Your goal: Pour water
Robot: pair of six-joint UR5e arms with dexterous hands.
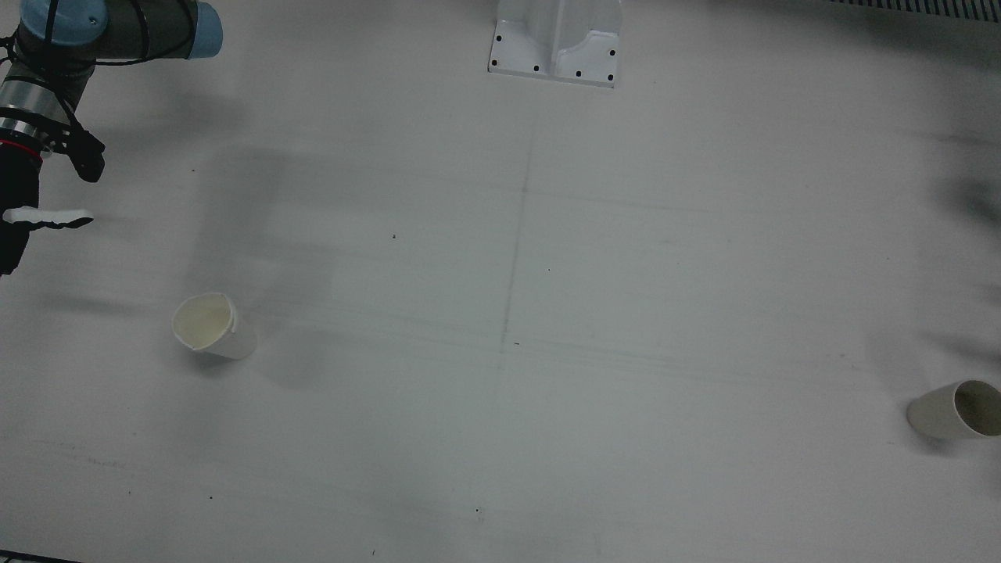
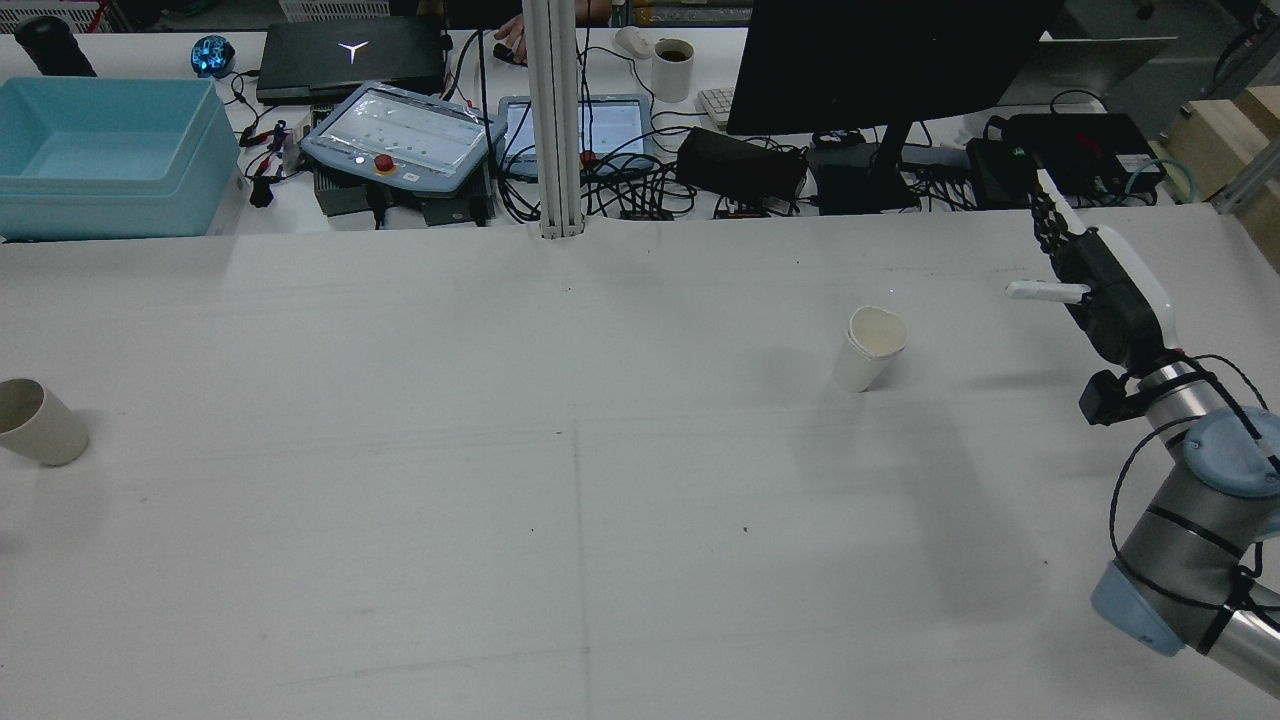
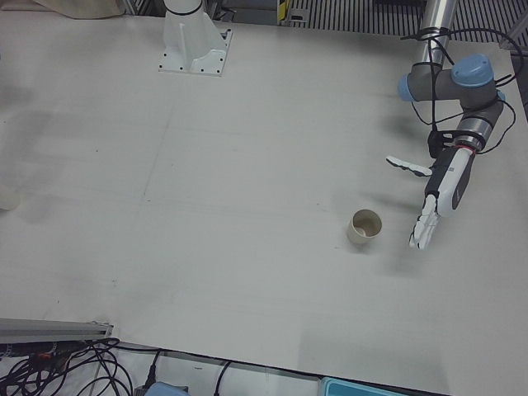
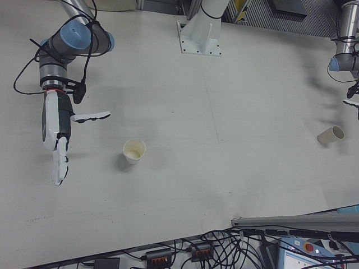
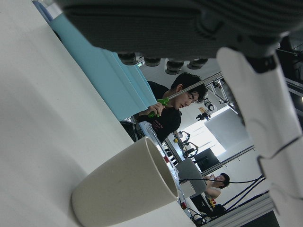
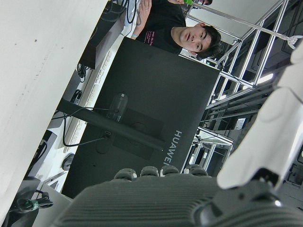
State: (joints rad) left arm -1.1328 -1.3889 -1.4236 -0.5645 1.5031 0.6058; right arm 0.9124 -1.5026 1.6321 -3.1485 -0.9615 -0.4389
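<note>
Two pale paper cups, one [image 1: 213, 326] near the open right hand [image 4: 58, 126], another [image 3: 365, 227] beside the open left hand [image 3: 437, 194]; contents indiscernible.

The left arm lies outside the rear view, the front view crops the right hand [image 1: 23, 223] at its left edge, and neither cup's contents are discernible
</note>
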